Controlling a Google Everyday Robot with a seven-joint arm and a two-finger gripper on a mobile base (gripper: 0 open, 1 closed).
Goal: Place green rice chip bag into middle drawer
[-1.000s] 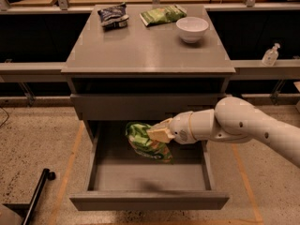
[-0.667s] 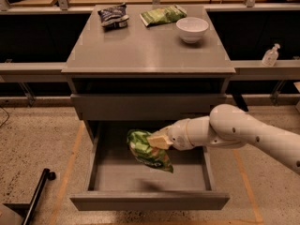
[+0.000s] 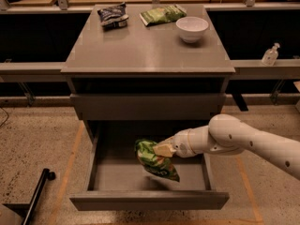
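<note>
We see one end effector (image 3: 161,150), clenched on one lime bag (image 3: 157,163), reaching in from the right over the one open drawer (image 3: 150,200). The bag hangs inside the drawer walls near the middle, its lower tip close to the front panel, with bare grey tray to its left. On the desk (image 3: 145,50) above, three things sit near the far edge: one dark bag (image 3: 113,15), one slim green bag (image 3: 162,14) and one white bowl (image 3: 192,28).
</note>
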